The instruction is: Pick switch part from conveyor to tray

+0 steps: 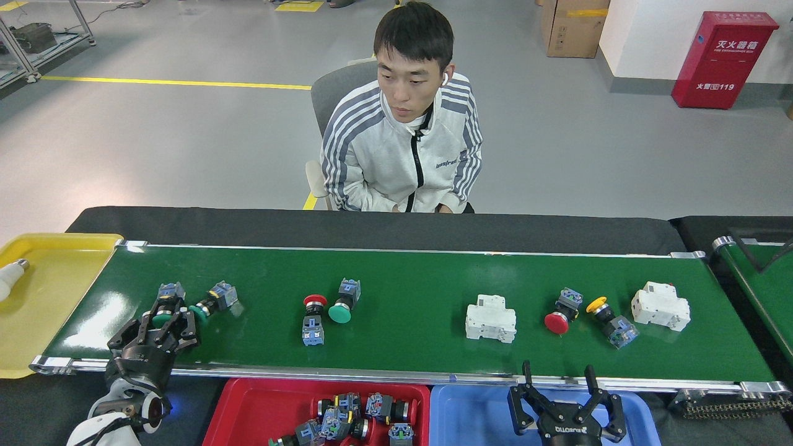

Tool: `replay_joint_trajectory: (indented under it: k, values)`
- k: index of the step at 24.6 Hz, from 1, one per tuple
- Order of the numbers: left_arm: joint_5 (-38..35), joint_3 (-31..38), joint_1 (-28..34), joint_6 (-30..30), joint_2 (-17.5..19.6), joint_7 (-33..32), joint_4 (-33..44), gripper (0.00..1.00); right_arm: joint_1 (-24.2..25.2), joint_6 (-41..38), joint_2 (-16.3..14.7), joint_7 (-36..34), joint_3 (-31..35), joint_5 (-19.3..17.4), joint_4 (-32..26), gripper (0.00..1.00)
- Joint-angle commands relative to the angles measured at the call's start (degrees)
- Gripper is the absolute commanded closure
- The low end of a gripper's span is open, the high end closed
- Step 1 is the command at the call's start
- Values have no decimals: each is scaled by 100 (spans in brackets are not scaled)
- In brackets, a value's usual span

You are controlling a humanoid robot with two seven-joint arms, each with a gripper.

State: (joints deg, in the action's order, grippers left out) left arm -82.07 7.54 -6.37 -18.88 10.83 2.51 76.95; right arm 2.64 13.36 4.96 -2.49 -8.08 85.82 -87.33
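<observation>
- At the far left, a yellow tray [43, 310] lies against the end of the conveyor [403, 279]; a white light bulb [9, 277] rests on it at the picture's edge.
- The left pincer [162, 322] reaches over the belt's near left corner, its fingers around a green-capped switch part [166, 305]; whether the fingers touch it cannot be told.
- Just to the right, a 2nd green-capped switch [212, 300] lies on its side.
- Further along, a red-capped switch [313, 317] and a green-capped switch [342, 300] sit close together.
- Behind the conveyor, a person [406, 142] in a white striped jacket sits on a chair.
- Below the belt's near edge, a red tray [248, 412] holds several switch parts [350, 418].
- Right of centre, a white circuit breaker [490, 318] stands on the belt, well apart from the switch pair.
- Next come a red mushroom switch [560, 313] and a yellow-capped switch [608, 323], side by side.
- A 2nd white breaker [660, 305] lies near the belt's right end.
- The right pincer [560, 396] hangs over the blue tray [471, 415], fingers apart and pointing toward the belt, holding nothing.
- At the far right, part of a 2nd green belt [765, 285] shows.
</observation>
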Motion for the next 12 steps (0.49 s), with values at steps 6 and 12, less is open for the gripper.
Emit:
replay_joint_trajectory:
  k: [6, 12]
  values:
    - [-20, -718, 1568, -2094, -239, -57, 2043, 42, -773, 9, 110, 319, -35, 22, 638, 1]
    - [-37, -886, 1621, -1751, -415, -154, 2078, 0, -1090, -9, 145, 398, -27, -4, 1008, 24]
